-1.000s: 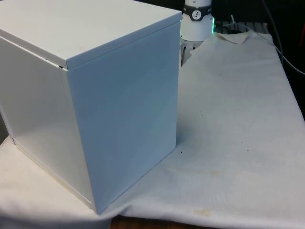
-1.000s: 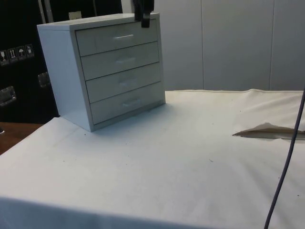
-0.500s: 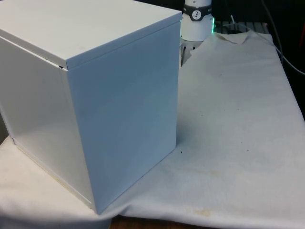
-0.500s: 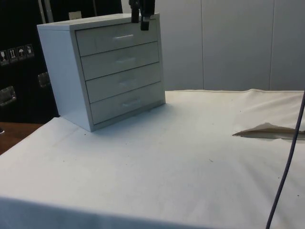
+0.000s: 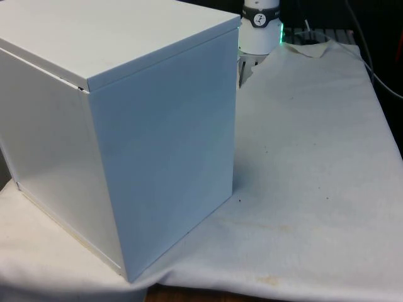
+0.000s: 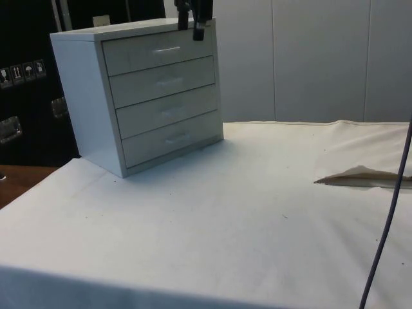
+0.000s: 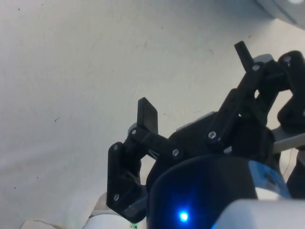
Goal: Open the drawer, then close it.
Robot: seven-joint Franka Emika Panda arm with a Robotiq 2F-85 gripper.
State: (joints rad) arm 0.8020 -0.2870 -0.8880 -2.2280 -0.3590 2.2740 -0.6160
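Four drawers, all shut flush, stack up the face of the white chest of drawers (image 6: 145,96), which stands at the far left of the table (image 6: 257,212) in the side view and turns a blank side to the front view (image 5: 126,126). My gripper (image 6: 194,18) hangs high in the side view, level with the chest's top edge at its right front corner. The top drawer (image 6: 158,53) lies just below and to the left of me, and its handle (image 6: 167,49) is a pale bar running level along the drawer's face; I judge that the reach I need is down and across towards that bar, with my fingers set one above and one below it. Which drawer is meant the task does not say; the top one is nearest. In the wrist view my gripper (image 7: 195,81) has its two fingers (image 7: 147,116) spread wide apart with nothing between them, touching nothing, and bare white cloth (image 7: 71,71) lying beyond. By my reckoning the opening has not yet begun.
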